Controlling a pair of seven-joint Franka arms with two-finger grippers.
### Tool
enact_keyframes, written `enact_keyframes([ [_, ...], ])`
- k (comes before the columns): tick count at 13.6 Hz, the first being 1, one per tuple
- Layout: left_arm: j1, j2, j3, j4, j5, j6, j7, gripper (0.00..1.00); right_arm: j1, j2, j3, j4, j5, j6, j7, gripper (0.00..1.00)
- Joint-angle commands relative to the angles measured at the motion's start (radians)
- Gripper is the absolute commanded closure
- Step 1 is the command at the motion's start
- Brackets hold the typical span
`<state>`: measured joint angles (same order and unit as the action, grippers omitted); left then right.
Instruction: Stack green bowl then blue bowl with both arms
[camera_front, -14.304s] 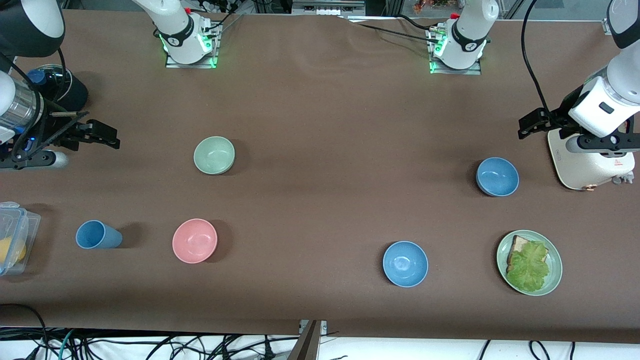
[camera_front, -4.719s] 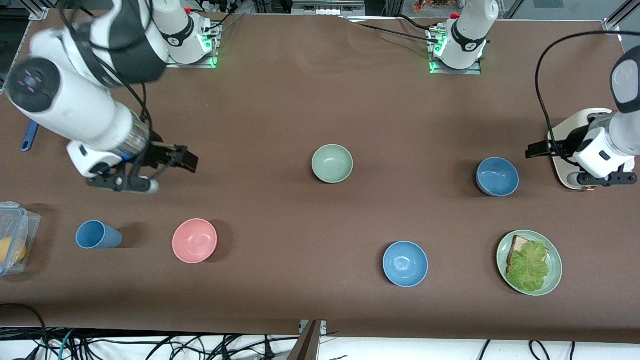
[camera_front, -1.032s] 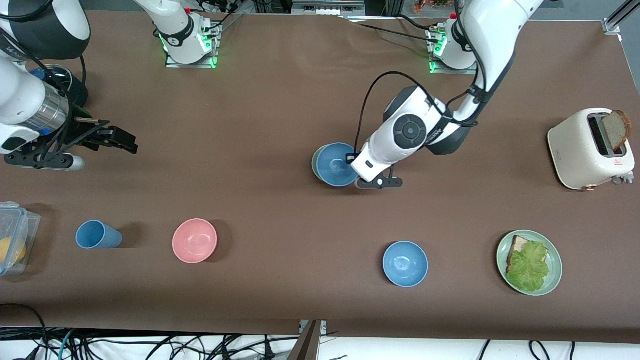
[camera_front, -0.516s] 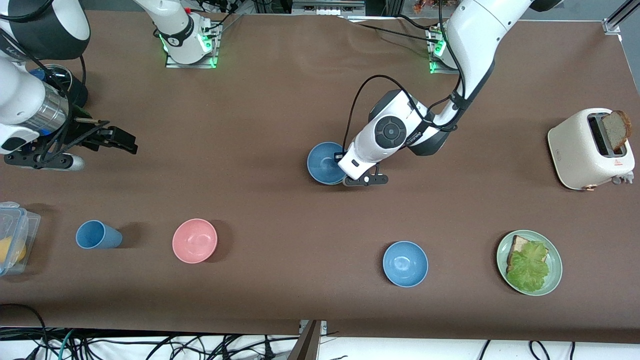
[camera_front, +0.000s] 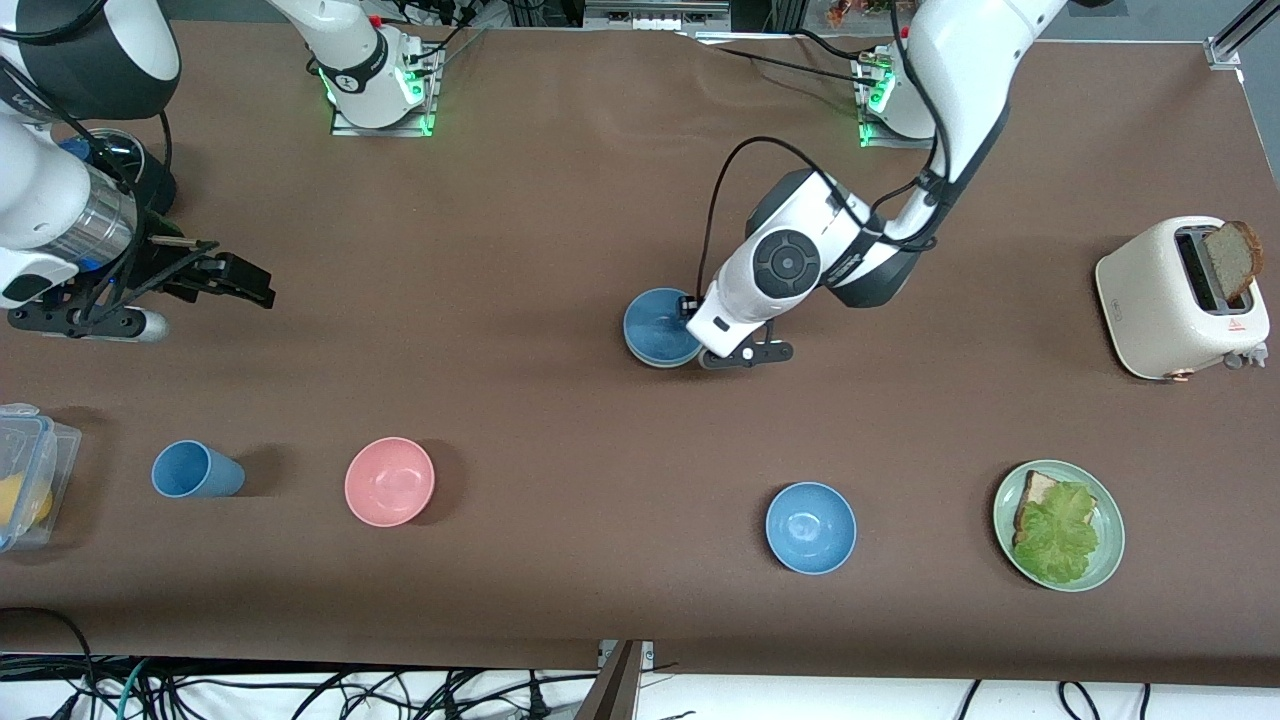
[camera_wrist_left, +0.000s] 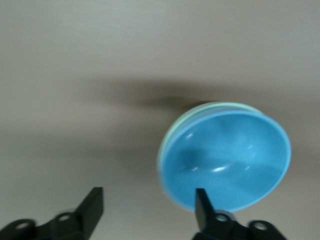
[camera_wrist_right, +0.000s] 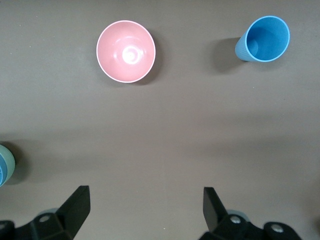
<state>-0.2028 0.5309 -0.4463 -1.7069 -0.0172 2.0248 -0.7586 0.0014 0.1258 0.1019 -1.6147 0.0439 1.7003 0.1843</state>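
In the middle of the table the blue bowl sits nested in the green bowl, of which only a thin pale rim shows around it. My left gripper hovers open over the stack's edge on the left arm's side. In the left wrist view one finger overlaps the blue bowl's rim and the other stands over bare table; nothing is gripped. My right gripper waits open over the right arm's end of the table, with bare cloth between its fingers in the right wrist view.
A second blue bowl and a green plate of bread and lettuce lie nearer the camera. A pink bowl, a blue cup and a clear container lie toward the right arm's end. A toaster stands at the left arm's end.
My left gripper has opened and let go of the blue bowl, which now rests in the green bowl. The left hand has moved a long way down and across. The right arm has moved slightly.
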Motion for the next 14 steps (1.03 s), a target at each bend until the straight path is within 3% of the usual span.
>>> enact_keyframes([
  [1,0.054,-0.139,0.008,-0.01,0.023,-0.139,-0.005,0.0,-0.012,0.002,0.009,0.01,-0.003,-0.001,-0.003,0.0],
  [5,0.166,-0.281,0.005,0.021,0.071,-0.225,0.082,0.0,-0.012,0.002,0.009,0.01,-0.007,-0.002,-0.011,0.0],
  [9,0.273,-0.287,0.005,0.248,0.071,-0.509,0.332,0.0,-0.012,0.002,0.007,0.01,-0.012,-0.005,-0.016,0.0],
  [11,0.331,-0.292,0.009,0.294,0.063,-0.567,0.457,0.0,-0.012,0.002,0.007,0.01,-0.012,-0.004,-0.017,0.0],
  [12,0.309,-0.319,0.056,0.29,0.071,-0.568,0.528,0.0,-0.012,0.003,0.007,0.01,-0.012,-0.004,-0.019,0.0],
  [14,0.212,-0.379,0.27,0.248,0.007,-0.566,0.655,0.0,-0.012,0.003,0.007,0.01,-0.013,-0.002,-0.048,0.0],
])
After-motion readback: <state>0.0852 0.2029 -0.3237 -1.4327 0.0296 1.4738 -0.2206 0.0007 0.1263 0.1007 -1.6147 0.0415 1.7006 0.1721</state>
